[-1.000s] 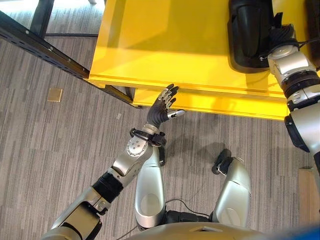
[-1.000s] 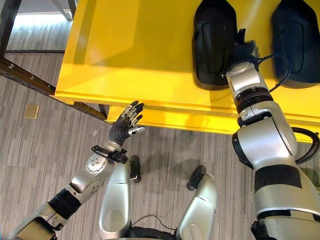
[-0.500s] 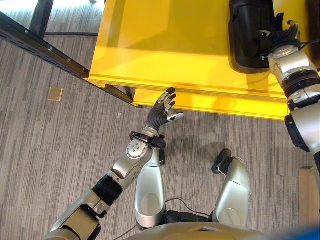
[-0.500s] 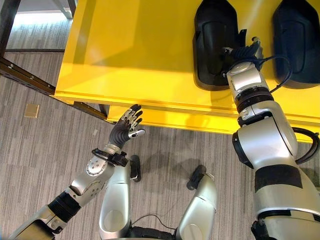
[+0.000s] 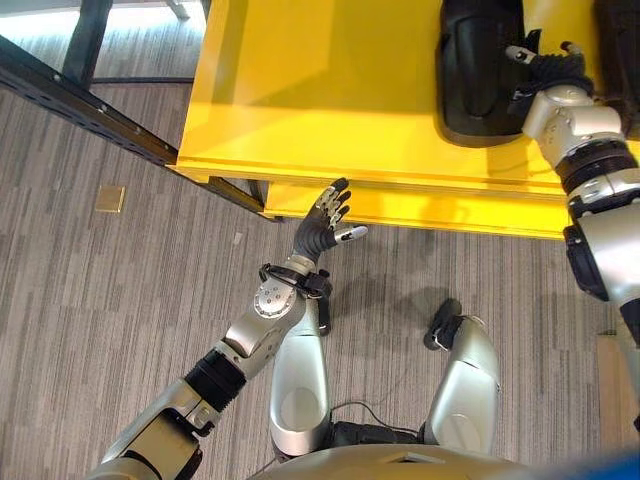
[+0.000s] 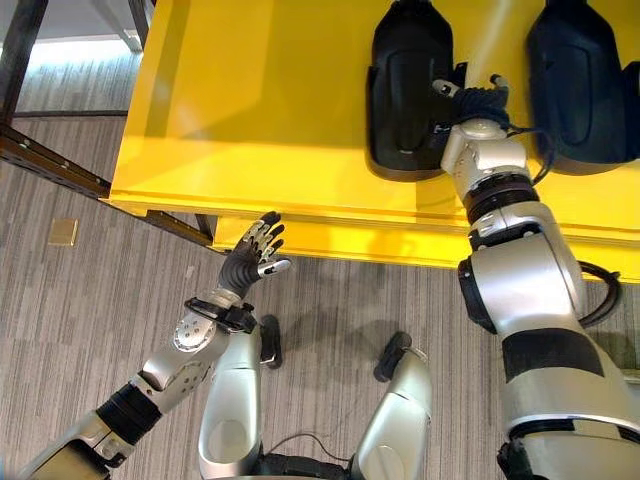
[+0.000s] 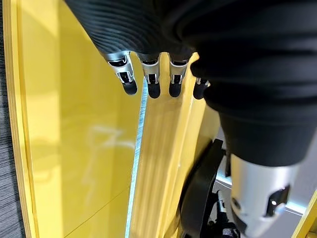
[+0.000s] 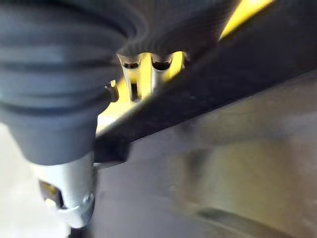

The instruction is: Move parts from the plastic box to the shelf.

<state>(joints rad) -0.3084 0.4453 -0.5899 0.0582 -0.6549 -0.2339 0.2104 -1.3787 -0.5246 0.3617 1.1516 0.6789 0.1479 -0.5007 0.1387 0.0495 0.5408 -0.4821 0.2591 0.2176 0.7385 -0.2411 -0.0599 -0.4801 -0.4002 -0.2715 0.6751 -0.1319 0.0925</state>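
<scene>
Two black moulded parts lie on the yellow surface (image 5: pixel 300 100): one (image 6: pixel 400 80) in the middle and a second (image 6: pixel 575 80) to its right. My right hand (image 6: pixel 470 95) rests on the right edge of the middle part (image 8: pixel 223 148). Its fingers (image 8: pixel 131 82) are straight and spread past that edge, with the thumb over the part. My left hand (image 5: pixel 320 225) hovers open below the yellow front edge, holding nothing, and its fingers (image 7: pixel 148 84) point at the yellow face (image 7: pixel 74 124).
A dark metal frame beam (image 5: pixel 80 95) runs diagonally at the upper left. A small brown square (image 5: pixel 110 198) lies on the grey striped floor. A pale wooden piece (image 5: pixel 615 390) shows at the right edge.
The camera has shifted slightly. My right hand has moved a little left along the part's edge, and its fingers now show spread. My left hand is still below the yellow edge.
</scene>
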